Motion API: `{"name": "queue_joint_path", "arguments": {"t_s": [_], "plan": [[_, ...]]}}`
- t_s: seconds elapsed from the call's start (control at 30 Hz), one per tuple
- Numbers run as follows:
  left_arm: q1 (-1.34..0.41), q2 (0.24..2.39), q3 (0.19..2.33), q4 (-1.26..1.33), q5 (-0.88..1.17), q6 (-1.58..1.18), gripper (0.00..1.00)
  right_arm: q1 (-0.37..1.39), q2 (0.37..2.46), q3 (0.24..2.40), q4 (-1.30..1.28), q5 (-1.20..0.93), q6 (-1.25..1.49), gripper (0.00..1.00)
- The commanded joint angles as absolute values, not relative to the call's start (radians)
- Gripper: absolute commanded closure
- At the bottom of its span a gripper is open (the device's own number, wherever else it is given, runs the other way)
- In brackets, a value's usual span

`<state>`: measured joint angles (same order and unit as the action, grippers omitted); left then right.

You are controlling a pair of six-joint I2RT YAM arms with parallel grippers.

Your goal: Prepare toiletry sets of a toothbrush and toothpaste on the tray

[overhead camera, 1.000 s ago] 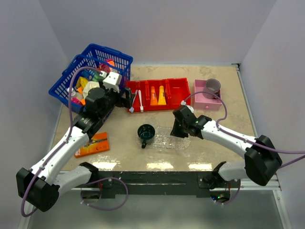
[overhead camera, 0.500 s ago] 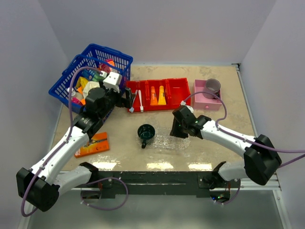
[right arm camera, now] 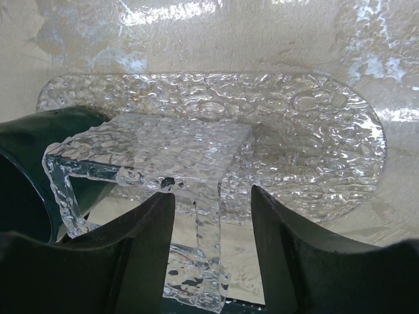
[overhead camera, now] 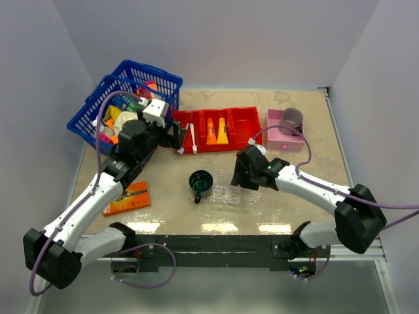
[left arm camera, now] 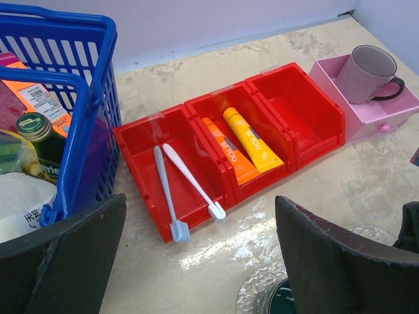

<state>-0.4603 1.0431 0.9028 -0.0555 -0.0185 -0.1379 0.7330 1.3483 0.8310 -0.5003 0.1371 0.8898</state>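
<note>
Two white toothbrushes [left arm camera: 177, 190] lie in the left compartment of the red bin [left arm camera: 298, 91]; they also show in the top view [overhead camera: 190, 139]. An orange tube [left arm camera: 229, 152] and a yellow-orange tube [left arm camera: 254, 139] lie in the middle compartment. My left gripper [left arm camera: 196, 261] is open and empty, above the bin's left end. The clear bumpy oval tray [right arm camera: 314, 131] lies flat on the table [overhead camera: 229, 191]. My right gripper [right arm camera: 213, 203] hovers over its right half, jaws apart around an upright clear textured piece [right arm camera: 196, 222] that leans by the left finger.
A dark green cup [overhead camera: 201, 182] stands at the tray's left end. A blue basket [overhead camera: 124, 104] of packs stands at the back left. A pink box [overhead camera: 286, 134] holds a grey mug [overhead camera: 292, 118]. An orange razor pack [overhead camera: 127, 198] lies front left.
My right gripper has stayed in place over the tray. The left arm and the objects have not visibly moved.
</note>
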Motion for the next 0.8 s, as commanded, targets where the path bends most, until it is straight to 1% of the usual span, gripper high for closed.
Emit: {"name": "queue_joint_path", "arguments": {"t_s": [0.0,0.13,0.3,0.47,0.57,0.67,0.73,0.77], "plan": [[-0.459,1.042,0.917,-0.043,-0.014,-0.141,0.01,0.735,1.313,0.871,-0.512,0.196,0.89,0.43],[-0.459,1.042,0.916,-0.044,-0.018,-0.14,0.01,0.735,1.283,0.888,-0.529,0.23,0.868,0.41],[-0.459,1.045,0.916,-0.046,-0.023,-0.138,0.01,0.735,1.238,0.931,-0.589,0.299,0.839,0.43],[-0.459,1.052,0.916,-0.046,-0.021,-0.14,0.01,0.735,1.192,0.979,-0.598,0.279,0.761,0.45],[-0.457,1.055,0.917,-0.048,-0.02,-0.14,0.01,0.733,1.169,1.028,-0.612,0.302,0.706,0.45],[-0.459,1.055,0.916,-0.048,-0.021,-0.14,0.01,0.713,1.17,1.11,-0.637,0.324,0.622,0.45],[-0.459,1.052,0.914,-0.046,-0.026,-0.138,0.01,0.671,1.183,1.172,-0.646,0.308,0.542,0.44],[-0.459,1.052,0.914,-0.048,-0.028,-0.138,0.01,0.62,1.187,1.19,-0.649,0.295,0.513,0.45]]}}
